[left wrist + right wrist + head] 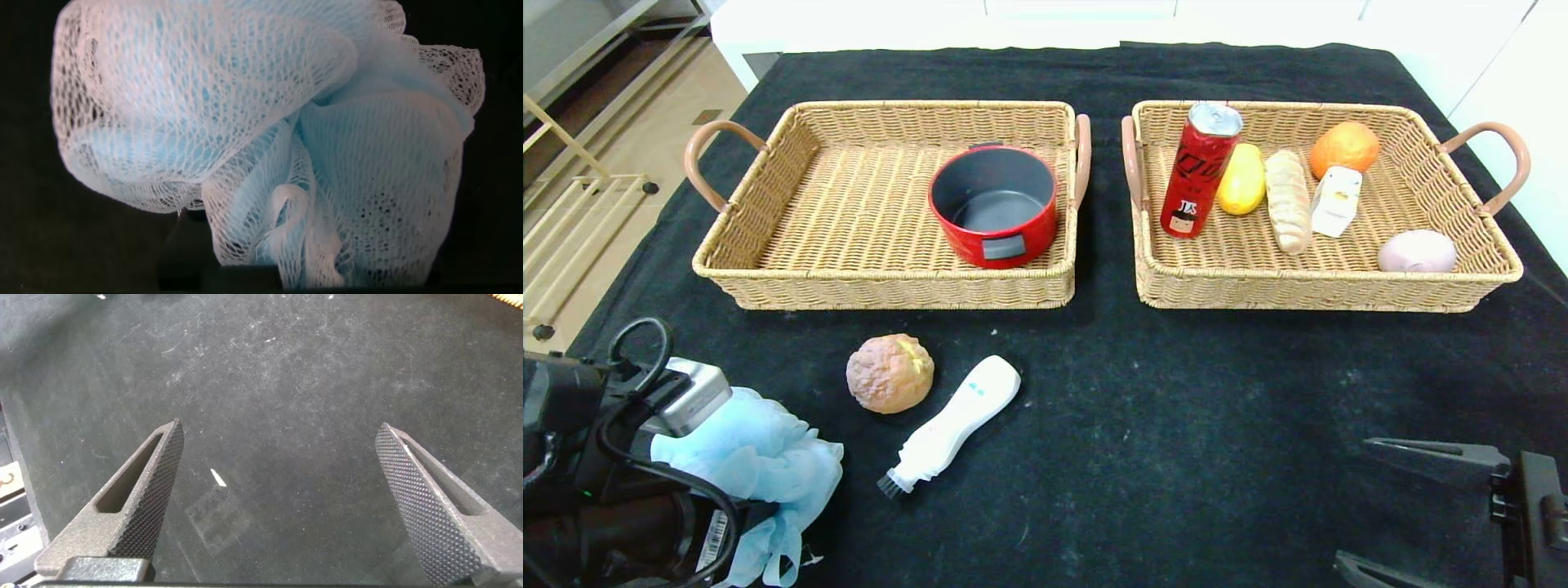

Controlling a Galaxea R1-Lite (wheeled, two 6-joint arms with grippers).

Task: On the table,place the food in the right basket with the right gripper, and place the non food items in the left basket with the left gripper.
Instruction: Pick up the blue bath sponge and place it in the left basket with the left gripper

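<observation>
Sponge pinched at the near left corner

I am clamping my left tool (698, 457) together on the blue mesh bath sponge (756, 465), which is lying on the black bench (1135, 408) before the left basket (882, 278). My right tool (282, 502) is hanging with fingers wide apart over bare bench. Nearby, a bread roll (889, 372) and white brush (952, 425) are lying.

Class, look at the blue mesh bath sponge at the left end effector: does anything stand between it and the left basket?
Nothing visible blocks the way. Bare black cloth lies between the blue mesh sponge and the left basket. Inside, the red pot occupies the right part; the rest is free.
</observation>
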